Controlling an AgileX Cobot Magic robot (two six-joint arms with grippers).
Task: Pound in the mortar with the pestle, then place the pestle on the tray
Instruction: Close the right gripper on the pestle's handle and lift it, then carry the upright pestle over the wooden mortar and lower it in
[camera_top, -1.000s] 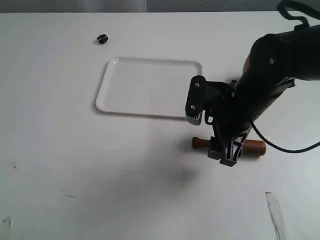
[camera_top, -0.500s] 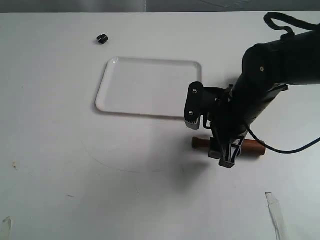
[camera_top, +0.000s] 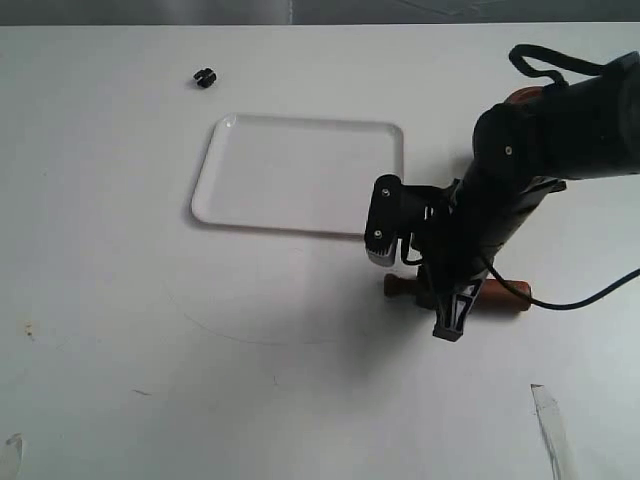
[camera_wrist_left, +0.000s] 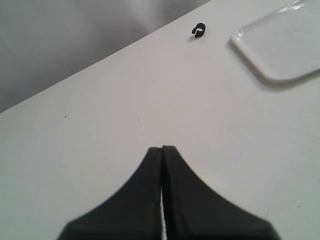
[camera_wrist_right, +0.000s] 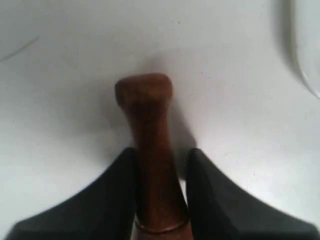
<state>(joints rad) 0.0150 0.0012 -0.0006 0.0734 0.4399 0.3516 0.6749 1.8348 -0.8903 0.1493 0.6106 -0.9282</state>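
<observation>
The reddish-brown pestle (camera_top: 508, 295) lies flat on the white table, just in front of the tray's near right corner. My right gripper (camera_top: 449, 318) has come down over its narrow neck. In the right wrist view the pestle (camera_wrist_right: 150, 125) runs between the two black fingers of my right gripper (camera_wrist_right: 160, 152), one touching it and the other a sliver apart, so the gripper is open. The white tray (camera_top: 300, 175) holds nothing. The mortar (camera_top: 521, 95) shows only as a brown sliver behind my right arm. My left gripper (camera_wrist_left: 162, 148) is shut on nothing, hovering over bare table.
A small black clip (camera_top: 204, 77) lies on the table beyond the tray's far left corner; it also shows as the clip (camera_wrist_left: 199, 31) near the tray's corner (camera_wrist_left: 280, 47). A clear strip (camera_top: 552, 430) lies at the front right.
My right arm has lowered and shifted slightly left, bringing its fingers down around the pestle's neck. The pestle has not moved.
</observation>
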